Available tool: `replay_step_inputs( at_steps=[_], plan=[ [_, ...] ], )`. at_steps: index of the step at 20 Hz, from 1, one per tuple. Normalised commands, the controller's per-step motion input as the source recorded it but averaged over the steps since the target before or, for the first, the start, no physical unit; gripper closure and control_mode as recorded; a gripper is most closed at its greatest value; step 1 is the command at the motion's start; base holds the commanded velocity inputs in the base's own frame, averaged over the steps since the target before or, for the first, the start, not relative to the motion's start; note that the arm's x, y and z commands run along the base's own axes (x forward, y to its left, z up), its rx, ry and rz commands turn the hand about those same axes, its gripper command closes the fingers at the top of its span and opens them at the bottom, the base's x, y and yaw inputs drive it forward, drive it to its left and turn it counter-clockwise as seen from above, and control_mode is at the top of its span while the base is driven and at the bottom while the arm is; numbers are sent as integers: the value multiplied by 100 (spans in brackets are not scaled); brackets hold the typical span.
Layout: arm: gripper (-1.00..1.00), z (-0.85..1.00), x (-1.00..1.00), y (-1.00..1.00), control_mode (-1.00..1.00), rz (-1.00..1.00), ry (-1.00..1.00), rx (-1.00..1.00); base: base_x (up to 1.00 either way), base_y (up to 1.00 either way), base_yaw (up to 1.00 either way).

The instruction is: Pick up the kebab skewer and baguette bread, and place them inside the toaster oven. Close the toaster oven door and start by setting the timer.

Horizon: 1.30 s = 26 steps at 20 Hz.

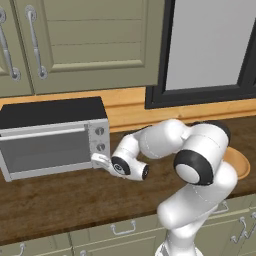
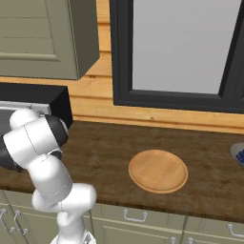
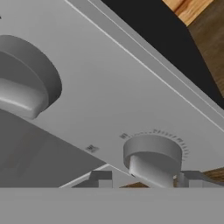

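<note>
The arm folds low over the worktop (image 1: 60,200), reaching left so the gripper (image 1: 100,161) meets the toaster oven (image 1: 50,137), which stands at the worktop's back left edge. In the hand view the fingertips (image 3: 101,178) flank the lowest knob (image 3: 152,158), open around it. The toaster oven door (image 1: 45,150) is shut. A wooden plate (image 2: 158,170) lies near the front edge.

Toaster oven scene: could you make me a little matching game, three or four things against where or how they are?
Things:
1. toaster oven door
2. gripper
3. round wooden plate
4. cabinet handles

States:
A. bare, on the counter right of the arm
B. shut
C. above the oven
D. fingers either side of a knob

Pairs: 1-B, 2-D, 3-A, 4-C
</note>
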Motion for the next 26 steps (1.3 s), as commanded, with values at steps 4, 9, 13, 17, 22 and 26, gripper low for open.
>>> replay_step_inputs(
  at_steps=[4,9,13,17,22,26],
  plan=[
    [100,14,-100,-87,-100,-23,5,76,0,0,0],
    [100,1,-78,-77,-100,-11,0,36,0,0,0],
    [100,0,-31,-46,-100,-1,0,9,0,0,0],
    [100,0,-10,-24,-100,0,0,6,0,0,0],
    [100,0,-15,-11,-100,0,0,3,0,0,0],
    [100,0,0,-1,-100,0,0,0,0,0,0]
  ],
)
